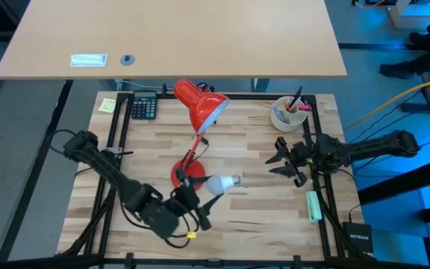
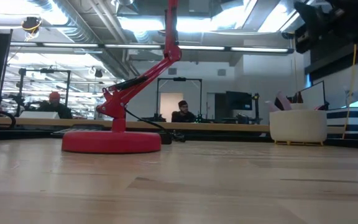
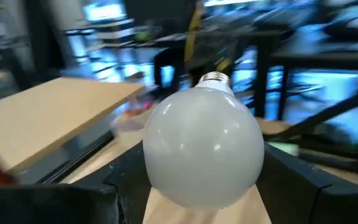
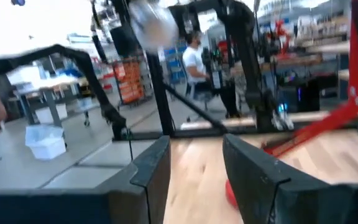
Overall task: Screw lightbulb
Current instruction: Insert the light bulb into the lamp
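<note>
Lightbulb (image 1: pixel 216 184) sits clamped in my left claw (image 1: pixel 192 196), raised off the tabletop (image 1: pixel 260 217) just beside the red lamp's base (image 1: pixel 187 172); its screw base (image 3: pixel 215 78) points away from my wrist. My right claw (image 1: pixel 284 159) hangs near the tabletop's right edge, fingers (image 4: pixel 253 168) parted and holding nothing, close to the white cup (image 1: pixel 287 113)

In the low view the red lamp (image 2: pixel 120 118) is cut off above its arm (shade out of frame); the lightbulb and the left gripper are out of frame too.
</note>
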Robot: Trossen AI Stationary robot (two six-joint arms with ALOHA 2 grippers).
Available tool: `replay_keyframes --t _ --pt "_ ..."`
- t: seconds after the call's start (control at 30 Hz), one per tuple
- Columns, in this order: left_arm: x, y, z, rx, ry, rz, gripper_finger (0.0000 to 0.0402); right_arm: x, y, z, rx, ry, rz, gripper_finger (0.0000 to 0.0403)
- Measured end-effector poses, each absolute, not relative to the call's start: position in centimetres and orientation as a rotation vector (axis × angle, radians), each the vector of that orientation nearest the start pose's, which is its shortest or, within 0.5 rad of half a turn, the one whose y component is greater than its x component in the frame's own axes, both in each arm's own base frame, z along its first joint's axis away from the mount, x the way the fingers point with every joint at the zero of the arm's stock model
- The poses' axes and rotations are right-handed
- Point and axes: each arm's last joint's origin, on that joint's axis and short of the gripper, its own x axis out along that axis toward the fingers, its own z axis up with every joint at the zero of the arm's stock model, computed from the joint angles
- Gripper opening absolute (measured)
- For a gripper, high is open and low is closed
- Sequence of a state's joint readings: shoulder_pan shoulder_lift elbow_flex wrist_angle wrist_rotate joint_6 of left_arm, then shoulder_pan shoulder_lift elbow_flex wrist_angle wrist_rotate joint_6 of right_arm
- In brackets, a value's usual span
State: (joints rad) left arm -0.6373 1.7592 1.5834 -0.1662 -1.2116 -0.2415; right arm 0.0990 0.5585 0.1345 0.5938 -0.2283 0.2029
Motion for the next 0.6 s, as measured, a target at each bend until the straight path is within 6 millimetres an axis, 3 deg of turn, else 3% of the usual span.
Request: replay_keyframes --t 0.17,0.27,0.4,0.6 --pt "33.7 -19.5 30.7 -0.050 0.136 0.699 0.0235 14.9 2.2 21.5 0.182 -0.200 0.362 0.0152" --pt "34.2 -18.5 29.2 -0.125 0.112 0.711 0.0235 15.7 2.3 21.3 0.181 -0.220 0.371 0.0152" --pt "34.9 -17.9 29.1 -0.170 0.035 0.645 0.0235 16.4 2.4 21.5 0.177 -0.299 0.399 0.0152" --pt "35.4 -16.5 31.0 -0.172 -0.230 0.385 0.0235 18.0 2.6 21.9 0.246 -0.339 0.448 0.0152"
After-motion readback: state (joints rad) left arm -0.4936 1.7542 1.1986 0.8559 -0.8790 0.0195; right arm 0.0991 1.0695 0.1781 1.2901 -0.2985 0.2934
